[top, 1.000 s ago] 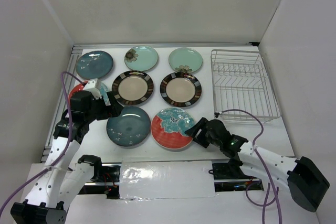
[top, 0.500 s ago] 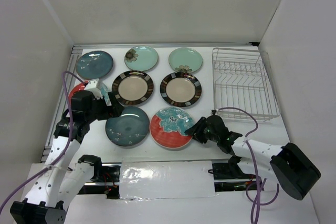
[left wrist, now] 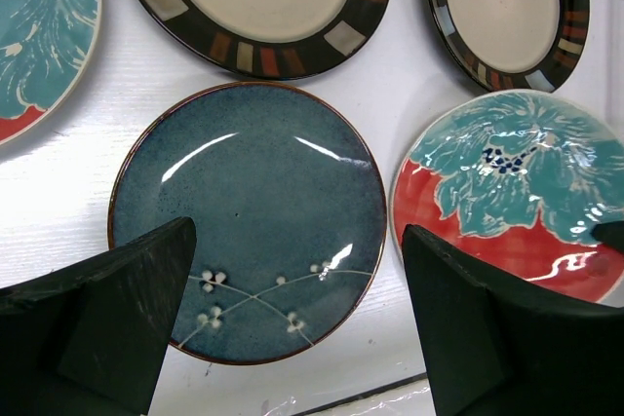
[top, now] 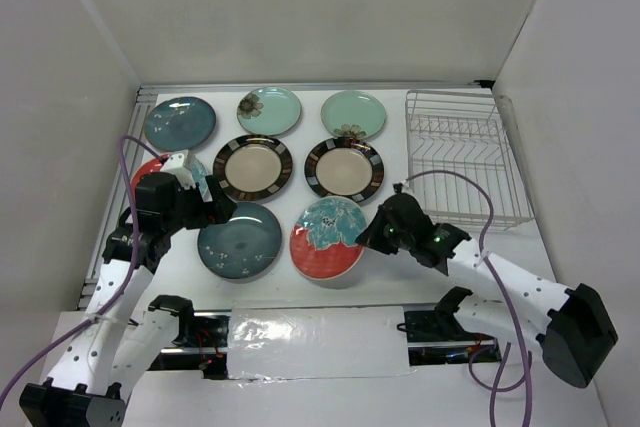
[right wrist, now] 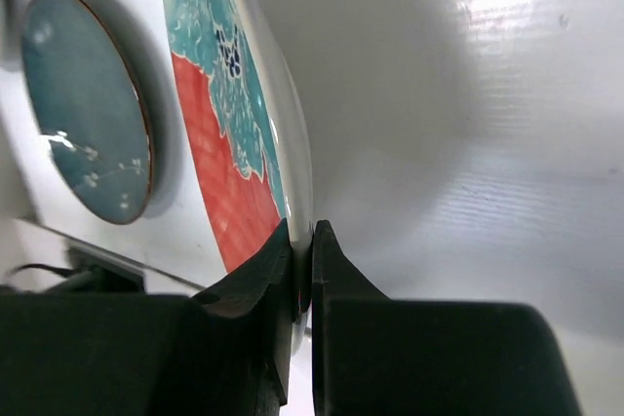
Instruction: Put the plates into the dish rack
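A red plate with teal flowers (top: 325, 237) sits at the front centre, its right edge tilted up off the table. My right gripper (top: 374, 233) is shut on that rim; the right wrist view shows the rim of the plate (right wrist: 229, 143) pinched between the jaws of the gripper (right wrist: 302, 260). My left gripper (top: 215, 203) hangs open over a dark teal plate (top: 238, 239), its fingers of the gripper (left wrist: 297, 236) wide apart above the plate (left wrist: 249, 211) and touching nothing. The wire dish rack (top: 462, 157) stands at the right with nothing in it.
Further back lie a dark teal plate (top: 180, 123), two mint plates (top: 269, 110) (top: 353, 114) and two cream plates with striped rims (top: 252, 168) (top: 344, 168). Another red plate (top: 145, 172) is partly hidden under my left arm. White walls enclose the table.
My right gripper closed on the red plate's right rim and rose, tipping that edge up. The left arm and its open gripper stayed almost still.
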Controlling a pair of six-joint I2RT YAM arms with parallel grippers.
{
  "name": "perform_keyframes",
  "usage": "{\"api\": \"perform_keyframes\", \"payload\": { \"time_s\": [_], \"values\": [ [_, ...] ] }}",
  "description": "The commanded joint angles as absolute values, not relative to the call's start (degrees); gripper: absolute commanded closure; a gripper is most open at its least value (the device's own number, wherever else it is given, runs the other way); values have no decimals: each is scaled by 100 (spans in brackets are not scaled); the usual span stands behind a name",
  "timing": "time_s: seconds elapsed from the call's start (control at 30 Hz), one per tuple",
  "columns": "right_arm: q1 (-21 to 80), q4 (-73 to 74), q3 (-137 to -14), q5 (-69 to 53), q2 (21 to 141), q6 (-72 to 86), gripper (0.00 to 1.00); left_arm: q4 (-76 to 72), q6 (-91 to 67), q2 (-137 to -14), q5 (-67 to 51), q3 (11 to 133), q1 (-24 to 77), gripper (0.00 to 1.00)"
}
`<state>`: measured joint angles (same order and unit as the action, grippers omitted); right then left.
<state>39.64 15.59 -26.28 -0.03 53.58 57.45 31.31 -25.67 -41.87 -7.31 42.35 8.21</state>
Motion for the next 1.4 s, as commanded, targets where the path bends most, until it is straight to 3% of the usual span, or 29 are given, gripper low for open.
{"api": "perform_keyframes", "payload": {
  "time_s": [0.0,0.23,0.57,0.77,0.97,1.1,1.23,1.37],
  "values": [
    [4192,2653,-3926,552,5518,5028,100,2962,-2514,-4175,-809,4236,853,0],
    [4851,4321,-6850,1730,6389,4439,100,2962,-2514,-4175,-756,4236,853,0],
    [4247,5292,-10070,3444,7189,2659,100,2962,-2514,-4069,-703,4236,853,0],
    [3148,3168,-9712,3717,6671,541,100,2962,-2514,-4069,-703,4236,853,0],
    [3146,1918,-9519,4824,6794,-1491,100,2962,-2452,-3956,-765,4236,853,0],
    [2631,207,-8747,4870,6794,-3108,100,2909,-2452,-3894,-817,4184,853,0],
    [2005,87,-8805,4421,7084,-3253,100,2909,-2399,-3946,-923,4184,853,0],
    [741,1036,-9412,2854,7777,-2050,100,2909,-2347,-4061,-975,4184,853,0]
  ]
}}
